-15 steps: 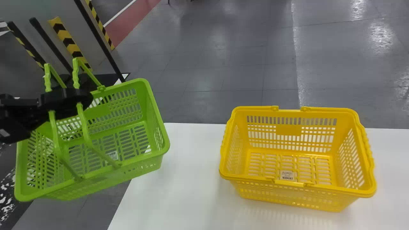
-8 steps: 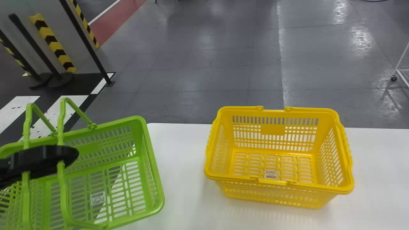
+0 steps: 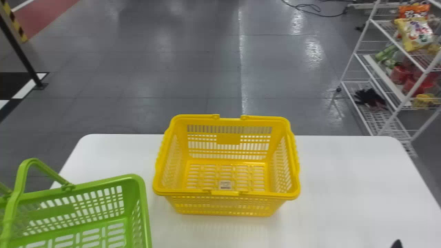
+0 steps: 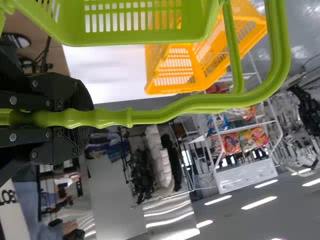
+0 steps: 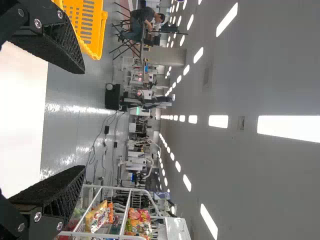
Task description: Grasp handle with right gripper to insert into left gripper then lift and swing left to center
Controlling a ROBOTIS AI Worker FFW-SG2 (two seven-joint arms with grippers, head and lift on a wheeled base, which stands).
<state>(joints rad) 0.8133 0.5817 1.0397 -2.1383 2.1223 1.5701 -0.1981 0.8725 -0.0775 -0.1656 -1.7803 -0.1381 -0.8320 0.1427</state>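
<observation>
Opening upward, the green basket (image 3: 52,212) runs lengthwise roughly left to right.

Rows of slots are shown by the lime-green plastic basket (image 3: 51,212) and the golden-yellow plastic basket (image 3: 228,139). The smooth white table (image 3: 344,179) is plainly coloured; the glossy grey floor (image 3: 172,69) is banded in dull red.

Black build, silver screws (image 4: 13,100)
Left gripper (image 4: 85,119): rounded fingers (image 4: 80,97); right gripper (image 3: 397,244): coarse, wedge-shaped; white panel (image 4: 15,220), dark lettering (image 4: 7,197).
</observation>
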